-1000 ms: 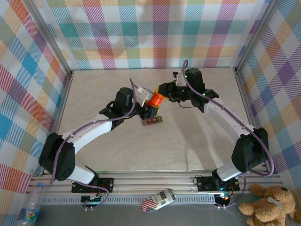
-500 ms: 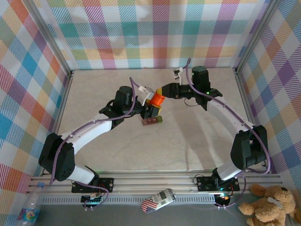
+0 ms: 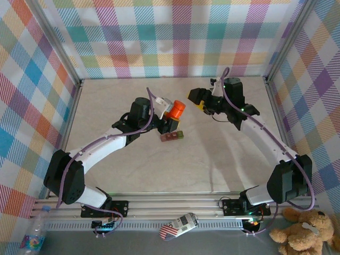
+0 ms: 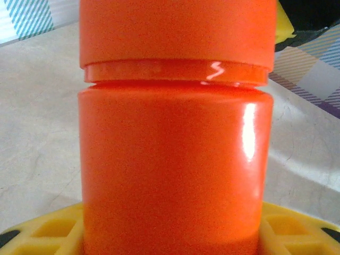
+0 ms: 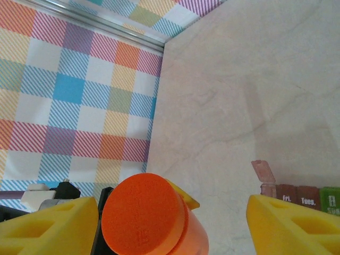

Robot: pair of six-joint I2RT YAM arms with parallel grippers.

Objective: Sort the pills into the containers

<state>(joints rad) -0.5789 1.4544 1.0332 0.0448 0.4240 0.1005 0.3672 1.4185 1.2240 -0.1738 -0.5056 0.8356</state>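
Observation:
My left gripper (image 3: 171, 118) is shut on an orange cylindrical bottle (image 3: 176, 110), held tilted above the table with its cap on. In the left wrist view the bottle (image 4: 175, 159) stands between my yellow fingers (image 4: 48, 231). My right gripper (image 3: 201, 101) is open and apart from the bottle, to its right. Seen from the right wrist, the orange cap (image 5: 142, 212) faces the camera between the spread fingers (image 5: 289, 226). The containers (image 3: 171, 136) lie on the table below the bottle: a dark red-brown strip (image 5: 297, 194) with a green end and one lid up. The pills are out of view.
Plaid walls with metal rails (image 3: 172, 78) close in the pale marble table (image 3: 212, 154) at the back and both sides. The wall corner (image 5: 159, 50) is near in the right wrist view. Open tabletop lies in front of the containers.
My right gripper opened, let go of the bottle's cap end and drew back to the right. The left gripper kept hold of the bottle, which barely moved.

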